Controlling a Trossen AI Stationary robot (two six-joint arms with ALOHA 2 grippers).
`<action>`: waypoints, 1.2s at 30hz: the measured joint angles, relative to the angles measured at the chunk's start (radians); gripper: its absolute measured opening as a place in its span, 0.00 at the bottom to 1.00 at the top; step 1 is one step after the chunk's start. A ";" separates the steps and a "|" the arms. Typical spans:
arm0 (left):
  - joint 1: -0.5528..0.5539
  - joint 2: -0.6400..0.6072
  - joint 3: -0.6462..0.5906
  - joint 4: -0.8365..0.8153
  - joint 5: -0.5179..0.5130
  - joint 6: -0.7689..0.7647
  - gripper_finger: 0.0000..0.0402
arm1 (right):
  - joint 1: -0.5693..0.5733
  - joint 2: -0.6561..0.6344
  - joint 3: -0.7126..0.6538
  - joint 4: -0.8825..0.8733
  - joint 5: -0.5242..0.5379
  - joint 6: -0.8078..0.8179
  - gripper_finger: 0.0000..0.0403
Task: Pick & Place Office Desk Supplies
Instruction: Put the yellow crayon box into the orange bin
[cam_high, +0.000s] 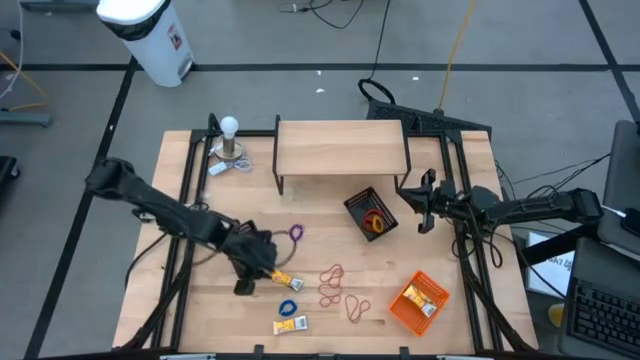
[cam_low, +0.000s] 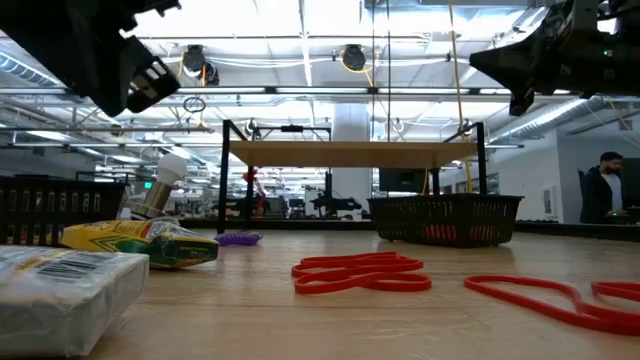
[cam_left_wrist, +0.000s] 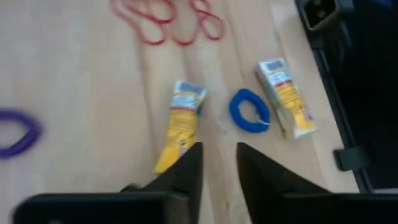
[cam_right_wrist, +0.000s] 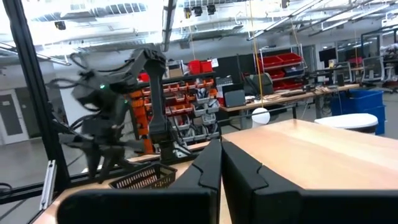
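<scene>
i'm lining the left gripper (cam_left_wrist: 217, 163), fingers slightly apart and empty, over the yellow packet (cam_left_wrist: 180, 124) beside the blue band (cam_left_wrist: 250, 111); next i'm judging descend and close. right gripper (cam_right_wrist: 221, 163) together, waiting.

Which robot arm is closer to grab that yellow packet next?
Probably the left arm. Its pincer hangs right over the yellow packet, fingers slightly parted with nothing between them. The right pincer is shut, raised on the far side beside the black mesh tray, well away from the packets.
</scene>
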 joint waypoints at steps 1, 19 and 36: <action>-0.007 0.024 0.018 0.001 -0.001 0.010 0.28 | 0.000 0.000 0.000 0.000 0.000 0.009 0.01; -0.007 0.338 0.124 -0.039 -0.078 0.140 0.75 | 0.020 0.062 0.000 0.000 -0.029 0.058 0.01; 0.025 0.423 0.123 0.018 -0.044 0.220 0.40 | 0.034 0.075 0.000 0.005 -0.027 0.058 0.01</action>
